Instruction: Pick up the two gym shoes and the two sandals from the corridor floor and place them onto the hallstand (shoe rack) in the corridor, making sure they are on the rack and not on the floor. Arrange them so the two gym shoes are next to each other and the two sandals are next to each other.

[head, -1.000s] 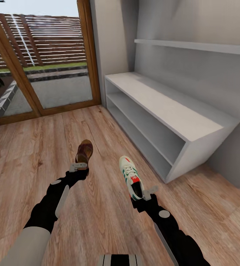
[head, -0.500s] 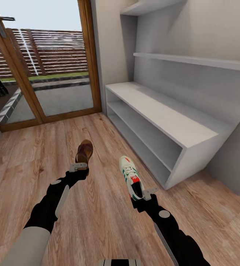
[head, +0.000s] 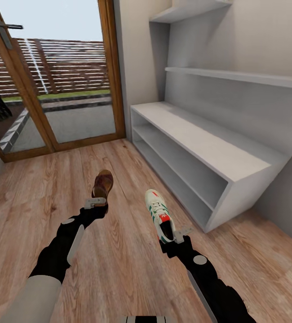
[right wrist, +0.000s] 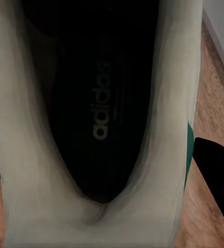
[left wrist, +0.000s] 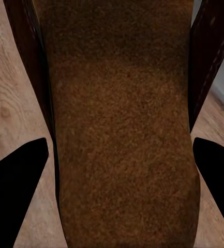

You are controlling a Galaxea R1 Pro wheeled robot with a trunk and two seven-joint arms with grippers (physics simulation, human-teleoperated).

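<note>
Head view shows the left gripper [head: 96,202] clamped on a brown sandal [head: 103,183] and the right gripper [head: 176,236] clamped on a white gym shoe [head: 158,214], both held above the wood floor [head: 119,264] near the grey shoe rack [head: 209,148].

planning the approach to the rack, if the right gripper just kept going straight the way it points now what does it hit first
Hard to say what it hits first. The right gripper, shut on the gym shoe, is over the corridor floor alongside the hallstand, not pointing into it. The rack front stays off to its right; the depth along its path is unclear.
</note>
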